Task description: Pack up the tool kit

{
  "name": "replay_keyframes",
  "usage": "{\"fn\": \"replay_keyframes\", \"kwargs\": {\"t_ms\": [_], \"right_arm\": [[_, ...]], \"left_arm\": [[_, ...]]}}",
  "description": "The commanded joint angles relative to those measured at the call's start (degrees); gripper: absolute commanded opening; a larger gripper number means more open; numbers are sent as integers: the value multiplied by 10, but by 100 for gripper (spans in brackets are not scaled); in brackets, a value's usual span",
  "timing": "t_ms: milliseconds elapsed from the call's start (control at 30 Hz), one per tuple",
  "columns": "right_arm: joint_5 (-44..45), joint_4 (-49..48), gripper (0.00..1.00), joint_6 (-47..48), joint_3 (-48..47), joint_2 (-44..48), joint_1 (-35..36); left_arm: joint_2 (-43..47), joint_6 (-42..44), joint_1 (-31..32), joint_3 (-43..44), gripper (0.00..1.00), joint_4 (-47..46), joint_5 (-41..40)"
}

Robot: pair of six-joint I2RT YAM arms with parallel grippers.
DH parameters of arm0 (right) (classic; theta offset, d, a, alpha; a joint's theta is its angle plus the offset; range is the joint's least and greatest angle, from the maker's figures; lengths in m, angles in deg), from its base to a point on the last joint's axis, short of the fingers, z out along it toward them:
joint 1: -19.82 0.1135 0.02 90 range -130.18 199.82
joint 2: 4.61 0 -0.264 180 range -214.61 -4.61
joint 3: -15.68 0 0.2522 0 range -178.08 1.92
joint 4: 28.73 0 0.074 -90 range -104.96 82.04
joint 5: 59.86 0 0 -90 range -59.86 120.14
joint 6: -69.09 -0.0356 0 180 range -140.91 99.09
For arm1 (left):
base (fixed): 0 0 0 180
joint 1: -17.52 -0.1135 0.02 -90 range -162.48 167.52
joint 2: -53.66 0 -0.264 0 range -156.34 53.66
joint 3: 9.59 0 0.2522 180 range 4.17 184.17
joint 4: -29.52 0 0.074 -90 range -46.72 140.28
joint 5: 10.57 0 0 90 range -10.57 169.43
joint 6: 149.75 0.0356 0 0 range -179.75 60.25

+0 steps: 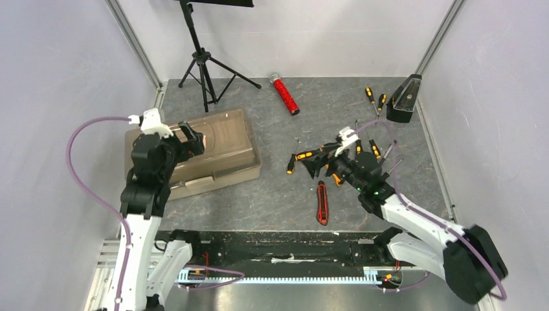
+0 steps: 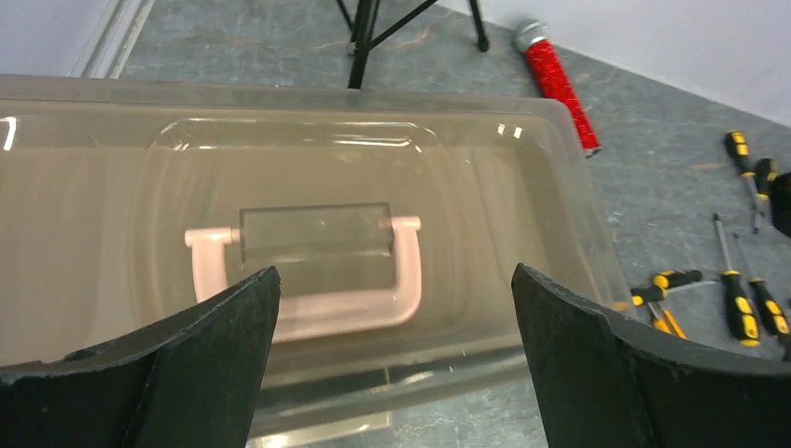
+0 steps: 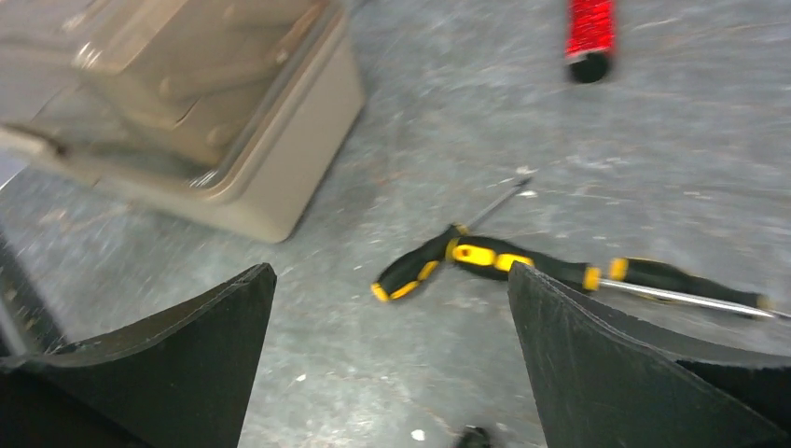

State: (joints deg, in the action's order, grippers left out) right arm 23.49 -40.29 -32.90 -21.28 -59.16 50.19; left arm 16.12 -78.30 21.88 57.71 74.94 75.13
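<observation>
Toolbox sits lid-shut on the left of the bench, with the left claw wide open and empty just above its cream handle. Right claw is also open and empty, hovering over black-orange screwdrivers right of centre. Red utility knife lies near the front edge.

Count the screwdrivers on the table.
7 screwdrivers show: two beside the metronome, three left of the right hand, and two just beyond it. More may be hidden under the hand.
</observation>
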Motion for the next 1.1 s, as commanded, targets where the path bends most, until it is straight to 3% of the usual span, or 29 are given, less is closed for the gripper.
{"fn": "replay_keyframes", "kwargs": {"t_ms": [0,167,467,567,733,1067], "right_arm": [[-66,-115,98,6,-46,-82,46],[-60,-175,98,22,-73,-170,78],[-45,-235,98,47,-152,-297,145],[-44,-243,98,53,-178,-334,160],[-43,-245,98,68,-212,-376,170],[-47,-231,98,67,-253,-429,180]], "left_arm": [[-69,-12,-7,58,100,6,-43],[-135,0,-42,99,100,10,-88],[-174,-32,-246,111,100,26,-154],[-177,-58,-318,91,100,13,-125],[-197,-81,-369,60,100,-18,-99],[-257,-86,-398,60,100,-4,47]]}}
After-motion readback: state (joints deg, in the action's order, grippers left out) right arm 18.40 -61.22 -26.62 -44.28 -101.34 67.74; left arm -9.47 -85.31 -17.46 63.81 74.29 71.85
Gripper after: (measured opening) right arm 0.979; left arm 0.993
